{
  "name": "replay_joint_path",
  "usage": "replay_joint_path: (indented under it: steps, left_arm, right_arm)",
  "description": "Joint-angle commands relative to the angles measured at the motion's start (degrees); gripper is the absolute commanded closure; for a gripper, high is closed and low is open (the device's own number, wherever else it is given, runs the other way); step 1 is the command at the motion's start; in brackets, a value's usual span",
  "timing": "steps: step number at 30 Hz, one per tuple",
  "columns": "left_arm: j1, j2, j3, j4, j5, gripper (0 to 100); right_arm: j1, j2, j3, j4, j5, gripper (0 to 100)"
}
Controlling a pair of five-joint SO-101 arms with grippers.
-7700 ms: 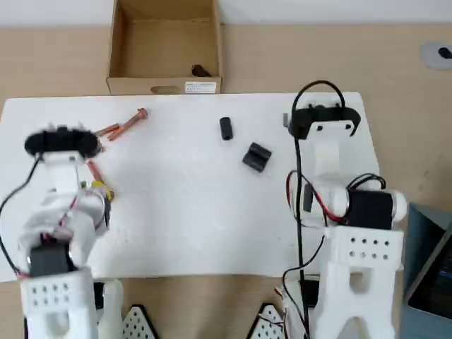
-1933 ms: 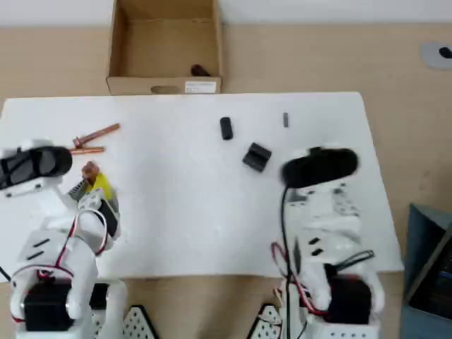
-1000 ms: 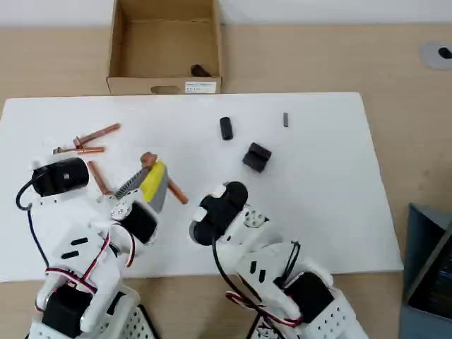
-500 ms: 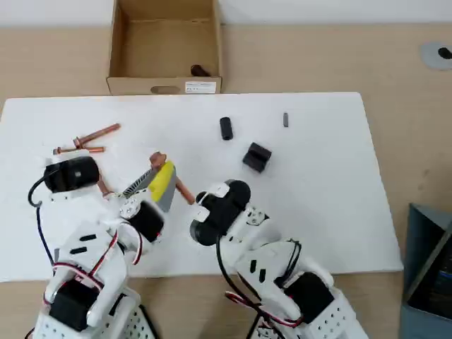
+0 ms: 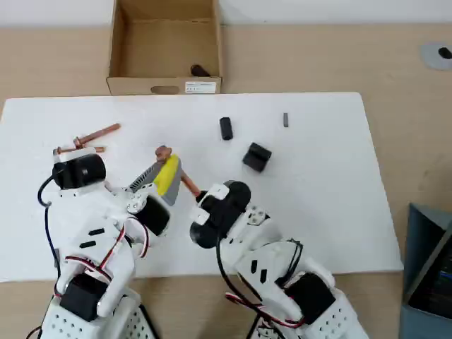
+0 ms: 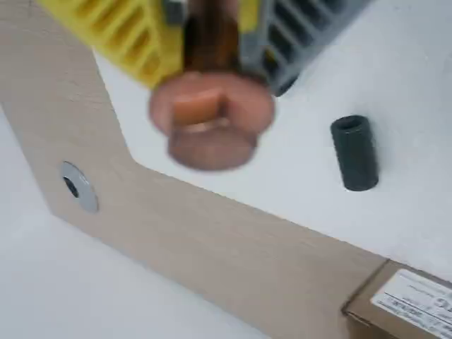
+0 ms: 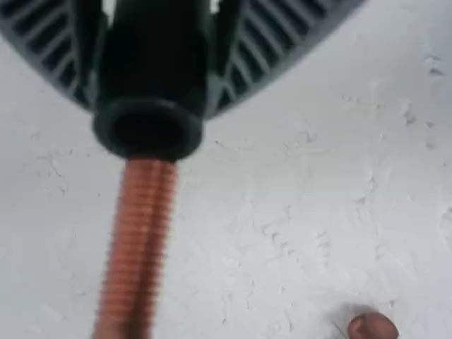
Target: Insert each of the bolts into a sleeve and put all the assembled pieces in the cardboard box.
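Note:
Over the middle of the white mat, my left gripper [image 5: 168, 171], with one yellow and one grey jaw, is shut on a copper bolt [image 5: 176, 173]; the bolt's head [image 6: 212, 121] faces the left wrist camera. My right gripper [image 5: 203, 200] is shut on a black sleeve [image 7: 148, 127]. The bolt's threaded shaft [image 7: 138, 247] meets the sleeve's mouth, tip just inside it. Three loose sleeves [image 5: 226, 128] [image 5: 257, 157] lie farther back on the mat. Two more bolts [image 5: 95, 134] [image 5: 78, 150] lie at the left. The cardboard box [image 5: 166, 85] stands behind the mat with a dark piece [image 5: 200, 70] in it.
A small dark bit [image 5: 285, 120] lies on the white mat [image 5: 318, 183] at the back right. A cable grommet [image 5: 436, 53] sits in the wooden desk at far right, and a grey case [image 5: 427, 261] stands off the mat's right edge. Another bolt head [image 7: 372, 327] rests on the mat.
Both arms swung from the sides to the mat's middle. The left gripper carried its bolt up and to the right until the shaft reached the sleeve held by the right gripper.

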Motion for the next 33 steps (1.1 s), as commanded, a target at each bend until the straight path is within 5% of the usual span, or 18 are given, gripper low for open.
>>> replay_joint_path:
  steps: [1,13,23,33]
  left_arm:
    - [2.5,-0.7,-0.4,-1.1,0.4,100]
    - [3.9,-0.7,-0.3,2.9,-0.1,100]
    - [15.1,-0.7,0.2,3.2,-14.8,100]
    - [16.4,-0.7,6.3,5.7,-15.9,100]
  right_arm:
    - [-0.8,-9.4,-3.6,-1.5,0.4,98.9]
    - [-0.8,-9.4,-4.3,-1.3,0.4,98.9]
    - [-0.8,-9.3,-4.0,-1.2,0.4,98.9]
    - [-0.8,-9.3,-4.3,-1.2,0.4,98.9]
